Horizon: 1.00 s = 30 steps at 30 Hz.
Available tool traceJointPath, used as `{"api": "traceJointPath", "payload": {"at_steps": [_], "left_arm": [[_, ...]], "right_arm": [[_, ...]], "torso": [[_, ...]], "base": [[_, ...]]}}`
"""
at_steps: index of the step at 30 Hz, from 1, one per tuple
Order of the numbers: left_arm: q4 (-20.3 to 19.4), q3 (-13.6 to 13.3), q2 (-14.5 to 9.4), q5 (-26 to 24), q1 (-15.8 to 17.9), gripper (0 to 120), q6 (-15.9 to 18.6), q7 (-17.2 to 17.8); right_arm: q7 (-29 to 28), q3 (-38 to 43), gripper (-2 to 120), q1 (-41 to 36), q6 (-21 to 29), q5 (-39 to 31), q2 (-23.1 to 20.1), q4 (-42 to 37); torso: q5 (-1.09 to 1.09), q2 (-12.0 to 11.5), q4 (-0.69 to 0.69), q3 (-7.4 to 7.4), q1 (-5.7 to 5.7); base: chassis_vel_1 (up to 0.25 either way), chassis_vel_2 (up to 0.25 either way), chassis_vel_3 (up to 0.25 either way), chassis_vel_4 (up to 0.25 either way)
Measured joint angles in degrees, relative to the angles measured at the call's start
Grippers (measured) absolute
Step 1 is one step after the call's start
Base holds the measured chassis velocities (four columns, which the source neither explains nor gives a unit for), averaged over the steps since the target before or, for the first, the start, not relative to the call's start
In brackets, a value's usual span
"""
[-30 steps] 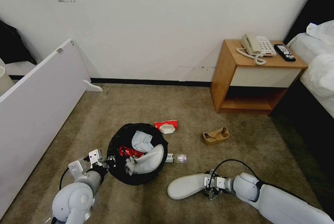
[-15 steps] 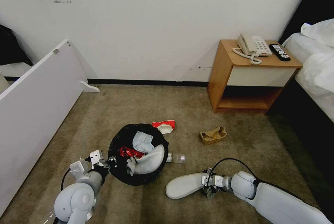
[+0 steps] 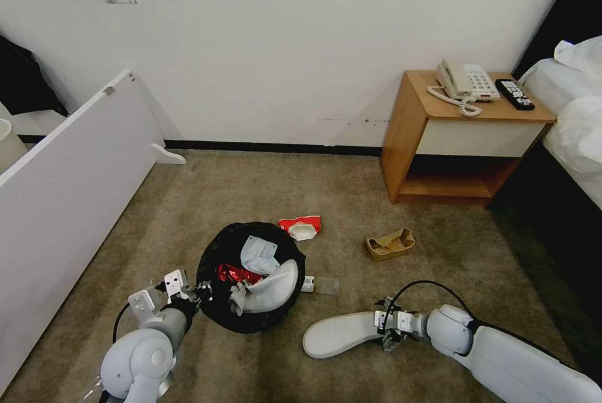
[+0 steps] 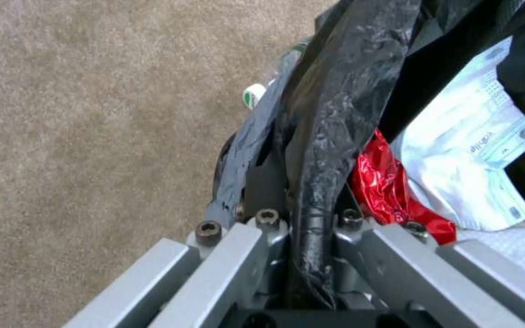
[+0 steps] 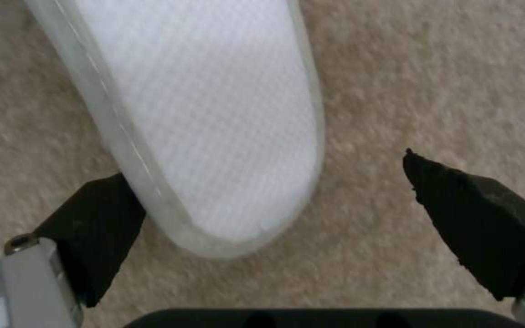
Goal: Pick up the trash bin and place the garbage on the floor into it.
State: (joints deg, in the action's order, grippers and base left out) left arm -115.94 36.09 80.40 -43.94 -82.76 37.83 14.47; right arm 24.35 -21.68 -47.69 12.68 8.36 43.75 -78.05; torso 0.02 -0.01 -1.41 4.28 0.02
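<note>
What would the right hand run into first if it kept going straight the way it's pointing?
Most likely the white slipper lying flat on the floor. The right hand is open, and the slipper's rounded end already sits between its fingers, nearer one of them.

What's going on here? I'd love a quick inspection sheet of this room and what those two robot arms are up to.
Surface: beige carpet.
Job's things: trash bin holds a slipper, red wrapper, white packet; second slipper, brown paper bag, red-and-white wrapper, clear bottle lie on the carpet.
Clutter: phone, remote on nightstand.
Grippers: left gripper clamps the bin's rim; right gripper open around the second slipper's end.
Cables: black cable loops over the right wrist.
Surroundings: white wall, white panel, bed.
</note>
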Motion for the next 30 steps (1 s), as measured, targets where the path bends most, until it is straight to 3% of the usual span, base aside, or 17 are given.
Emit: {"api": "traceJointPath", "payload": {"at_steps": [11,30], "left_arm": [[0.1,-0.3,-0.2,0.0,0.1,1,0.0,-0.1],[0.7,-0.2,0.2,0.9,-0.3,1,-0.5,-0.9]], "right_arm": [[0.0,1.3,100,0.2,0.2,-0.1,-0.3,-0.1],[-0.1,0.1,100,4.0,-0.2,0.7,2.9,1.8]], "torso": [[-0.02,0.0,-0.03,-0.01,0.00],[-0.02,0.0,-0.03,-0.01,0.00]], "base": [[0.000,0.000,0.000,0.000],[0.000,0.000,0.000,0.000]]}}
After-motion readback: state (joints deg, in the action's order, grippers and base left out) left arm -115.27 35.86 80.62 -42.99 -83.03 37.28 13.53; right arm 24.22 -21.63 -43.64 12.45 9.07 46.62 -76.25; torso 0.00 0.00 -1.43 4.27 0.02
